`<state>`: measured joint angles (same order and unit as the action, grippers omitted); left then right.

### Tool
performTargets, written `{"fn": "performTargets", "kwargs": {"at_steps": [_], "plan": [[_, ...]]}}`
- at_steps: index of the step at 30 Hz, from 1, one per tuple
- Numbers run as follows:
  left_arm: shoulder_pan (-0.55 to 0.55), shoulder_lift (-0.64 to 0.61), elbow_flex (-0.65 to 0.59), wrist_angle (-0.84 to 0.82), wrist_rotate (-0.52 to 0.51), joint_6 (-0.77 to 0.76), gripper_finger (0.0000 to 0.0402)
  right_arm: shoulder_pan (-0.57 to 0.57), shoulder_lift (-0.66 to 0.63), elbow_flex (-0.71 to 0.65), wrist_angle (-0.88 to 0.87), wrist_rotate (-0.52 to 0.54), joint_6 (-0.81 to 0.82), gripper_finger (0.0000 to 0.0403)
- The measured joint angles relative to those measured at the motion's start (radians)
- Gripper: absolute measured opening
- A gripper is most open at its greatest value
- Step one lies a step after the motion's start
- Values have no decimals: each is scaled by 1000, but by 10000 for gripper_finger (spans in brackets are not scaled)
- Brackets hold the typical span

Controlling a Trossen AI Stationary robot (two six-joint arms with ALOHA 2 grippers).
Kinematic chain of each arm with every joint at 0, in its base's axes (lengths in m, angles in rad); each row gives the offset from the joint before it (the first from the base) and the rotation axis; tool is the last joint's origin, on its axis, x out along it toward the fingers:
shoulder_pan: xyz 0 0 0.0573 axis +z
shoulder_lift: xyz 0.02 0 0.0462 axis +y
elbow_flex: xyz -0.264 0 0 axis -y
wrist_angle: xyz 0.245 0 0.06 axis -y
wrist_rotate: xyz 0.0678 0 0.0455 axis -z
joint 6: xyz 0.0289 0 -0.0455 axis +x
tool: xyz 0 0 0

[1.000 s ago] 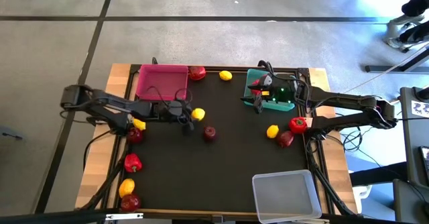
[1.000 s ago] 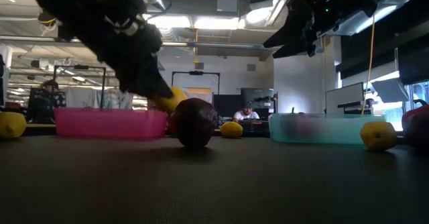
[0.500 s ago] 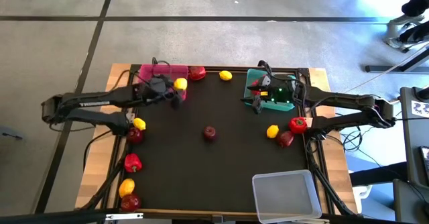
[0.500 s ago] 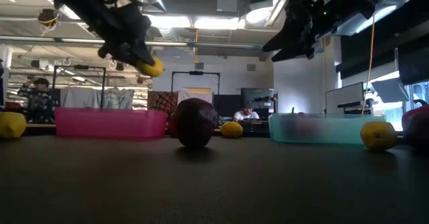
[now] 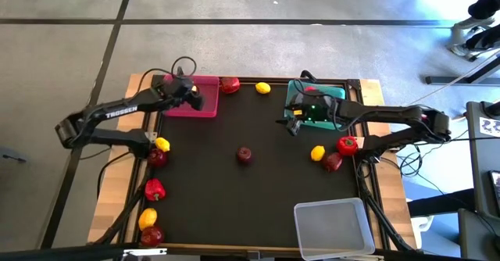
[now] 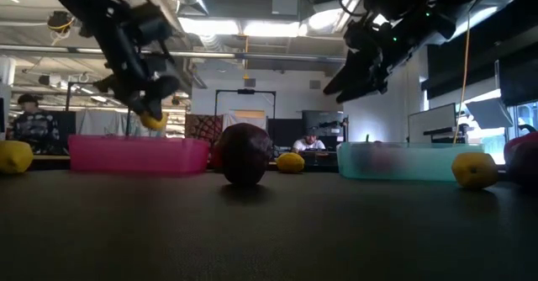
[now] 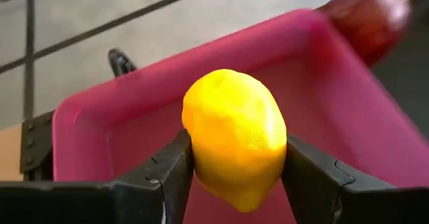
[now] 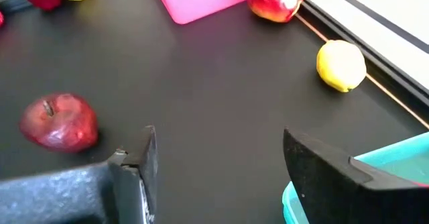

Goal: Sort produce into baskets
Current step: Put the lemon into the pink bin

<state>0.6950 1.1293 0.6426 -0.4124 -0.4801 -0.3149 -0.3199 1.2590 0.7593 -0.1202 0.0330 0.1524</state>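
Your left tool [image 7: 234,177] holds yellow lemon [image 7: 233,138] above pink basket [image 7: 120,117]. Dark red apple [image 5: 244,154] sits mid-counter; teal basket [image 5: 332,122] right, clear basket [image 5: 332,226] near corner.

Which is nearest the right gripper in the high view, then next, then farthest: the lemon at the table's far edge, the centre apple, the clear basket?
From the right gripper:
1. Lemon, far edge, beside the teal basket.
2. Apple, table centre; only slightly farther.
3. Clear basket, near right corner.
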Motion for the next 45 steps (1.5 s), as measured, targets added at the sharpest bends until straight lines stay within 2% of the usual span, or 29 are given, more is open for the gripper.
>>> {"fn": "performTargets", "kwargs": {"at_steps": [9,18,41,45], "plan": [[74,125,0,7,0,23,213,0,3,0,0,0,-1,237],[126,193,0,28,1,19,225,0,3,0,-1,0,-1,237],[153,204,0,57,-1,72,226,0,3,0,-1,0,-1,237],[166,204,0,51,1,7,226,0,3,0,-1,0,-1,237]]}}
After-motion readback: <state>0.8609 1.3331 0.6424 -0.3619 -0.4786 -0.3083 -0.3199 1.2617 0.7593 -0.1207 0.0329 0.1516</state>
